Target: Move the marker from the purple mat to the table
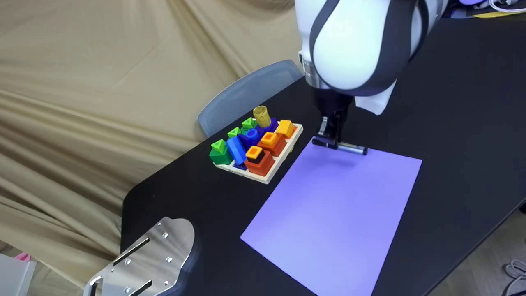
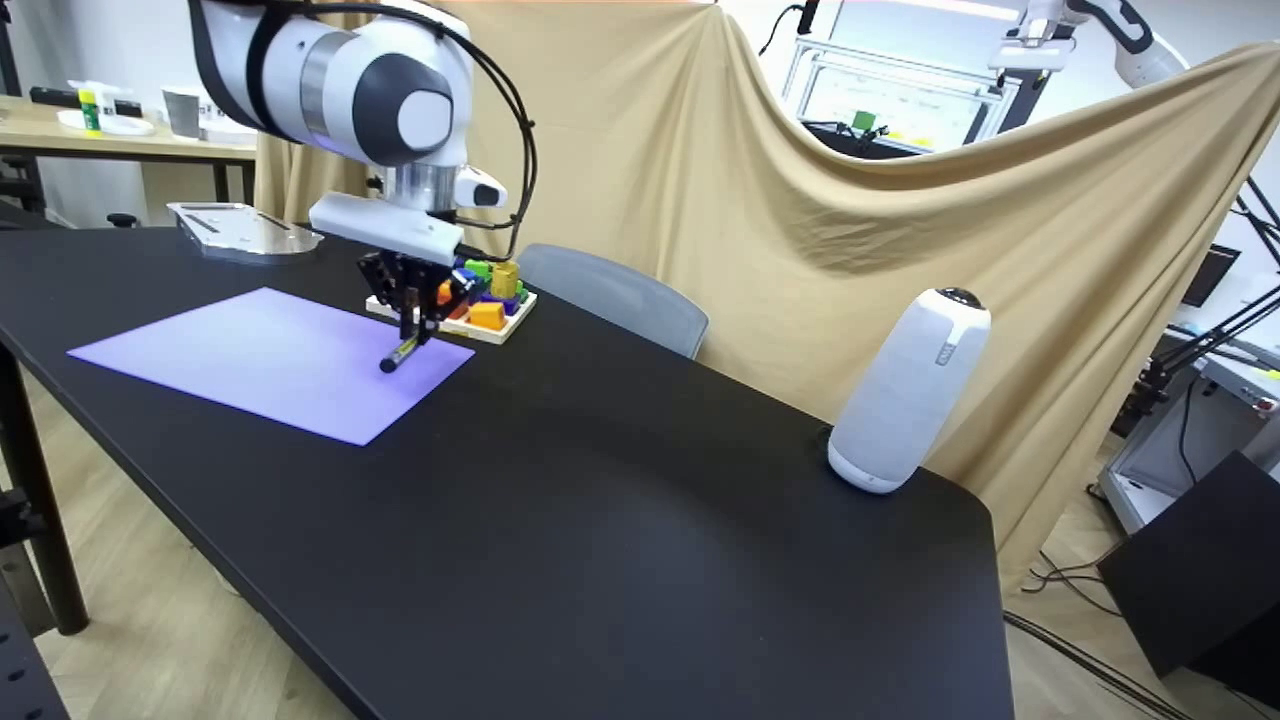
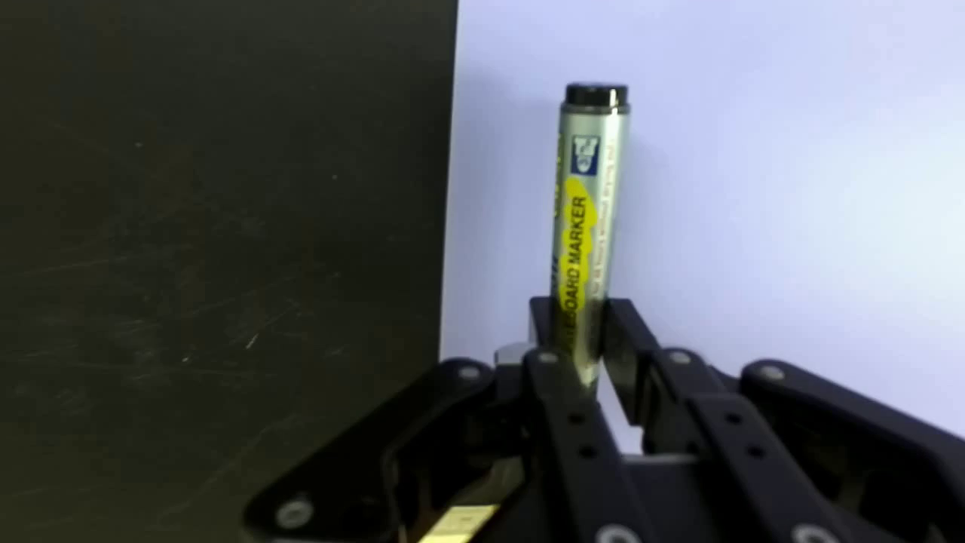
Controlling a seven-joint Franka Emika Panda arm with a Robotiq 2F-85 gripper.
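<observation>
The marker [image 3: 586, 219] is slim and silver-grey with a yellow label and a dark end. My gripper [image 3: 579, 332] is shut on it, with one finger on each side of its barrel. In both exterior views the marker [image 1: 352, 149] [image 2: 402, 354] lies level across the fingertips of the gripper [image 1: 331, 142] [image 2: 416, 322]. It is over one edge of the purple mat [image 1: 328, 222] [image 2: 270, 360], and a soft shadow under it suggests a small gap. The mat [image 3: 761, 226] lies flat on the black table [image 1: 464, 123] [image 2: 650, 520]. Fingers hide the marker's lower part in the wrist view.
A wooden tray [image 1: 283, 162] of colourful blocks stands beside the mat, close to the gripper. A metal plate [image 1: 164, 255] lies at one table end. A white speaker-like device [image 2: 905, 400] stands near the other end. A grey chair [image 1: 246, 92] touches the table edge.
</observation>
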